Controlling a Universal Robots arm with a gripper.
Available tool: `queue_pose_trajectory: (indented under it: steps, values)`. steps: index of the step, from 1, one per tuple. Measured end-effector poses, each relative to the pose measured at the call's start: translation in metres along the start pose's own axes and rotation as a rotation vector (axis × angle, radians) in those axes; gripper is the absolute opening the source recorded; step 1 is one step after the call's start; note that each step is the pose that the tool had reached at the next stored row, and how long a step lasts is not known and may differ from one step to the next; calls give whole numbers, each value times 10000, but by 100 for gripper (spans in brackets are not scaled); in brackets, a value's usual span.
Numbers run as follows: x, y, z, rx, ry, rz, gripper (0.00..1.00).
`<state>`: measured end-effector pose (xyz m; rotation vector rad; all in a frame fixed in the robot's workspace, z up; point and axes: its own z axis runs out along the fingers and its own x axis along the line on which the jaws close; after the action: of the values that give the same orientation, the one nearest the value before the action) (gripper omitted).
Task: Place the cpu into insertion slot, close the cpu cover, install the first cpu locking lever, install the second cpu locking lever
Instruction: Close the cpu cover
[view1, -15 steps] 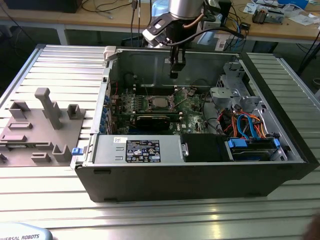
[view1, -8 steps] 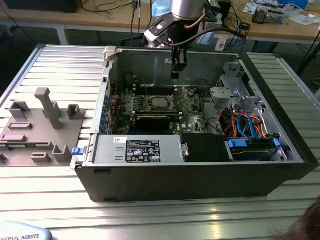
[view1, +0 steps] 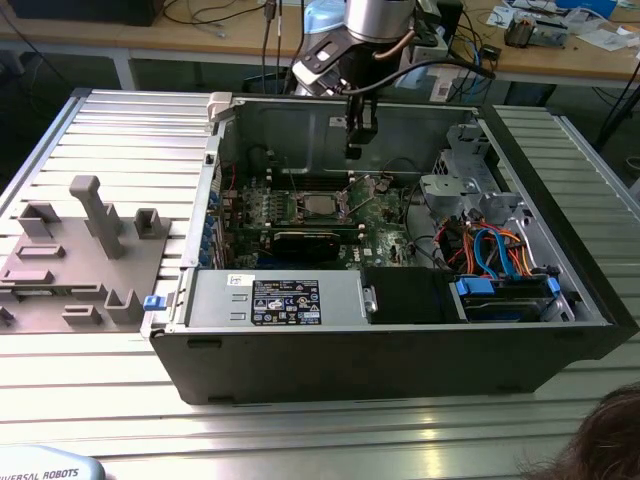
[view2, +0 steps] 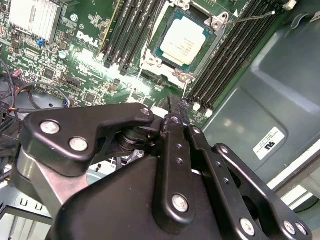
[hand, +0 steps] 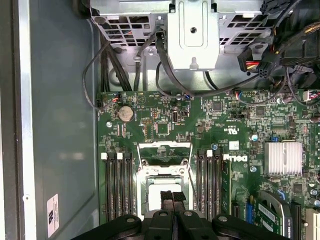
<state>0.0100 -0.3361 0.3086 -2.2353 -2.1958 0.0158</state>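
I find the cpu (view2: 182, 42) seated in the insertion slot (view2: 171, 63) (cpu cover (hand: 165, 150) seemingly unclosed). In the exterior view the gripper (view1: 356, 150), clenched empty, hangs at its one o'clock.

Silver cpu (view2: 182, 42) in insertion slot (view2: 152, 52), black memory slots (view2: 222, 57) either side (green board (view2: 95, 47) beneath), hand (view2: 179, 112) in foreground

A ribbed metal table (view1: 110, 400) carries an open computer case (view1: 400, 350) and, just beside it, a grey fixture (view1: 70, 265).
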Motion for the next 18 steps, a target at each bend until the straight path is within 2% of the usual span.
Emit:
queue_pose_trajectory:
  steps: [18]
  values:
    - [2,96,26,0,0,0,11]
